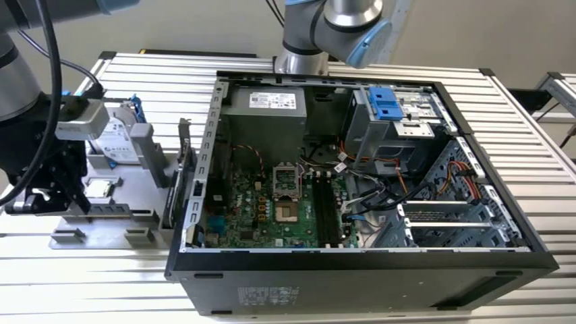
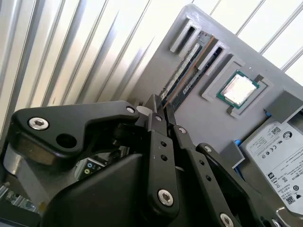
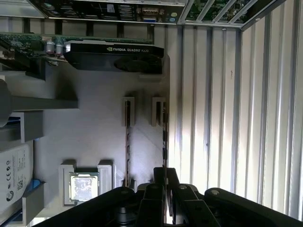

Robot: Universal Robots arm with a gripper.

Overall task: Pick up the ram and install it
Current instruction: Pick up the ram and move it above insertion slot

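Observation:
The ram (image 3: 164, 137) is a slim dark stick held on edge in my gripper above its slot in the grey parts tray (image 3: 94, 127). In the second wrist view the ram (image 2: 191, 78) runs from the tray's end blocks down to my fingertips. My gripper (image 3: 165, 176) sits over its near end, with the black fingers (image 2: 154, 111) closed tight on either side of the stick. A second stick (image 3: 127, 142) stands parallel beside it. In the exterior view my gripper (image 1: 72, 199) hangs low over the tray (image 1: 117, 202), at that view's left. The motherboard's black slots (image 1: 326, 210) lie inside the open case.
On the tray lie a square silver processor (image 2: 238, 88), a hard drive (image 2: 279, 156) with blue brackets and an upright graphics card (image 3: 113, 54). The open computer case (image 1: 360, 169) stands beside the tray on a ribbed metal table (image 1: 162, 74). Cables cross the case interior.

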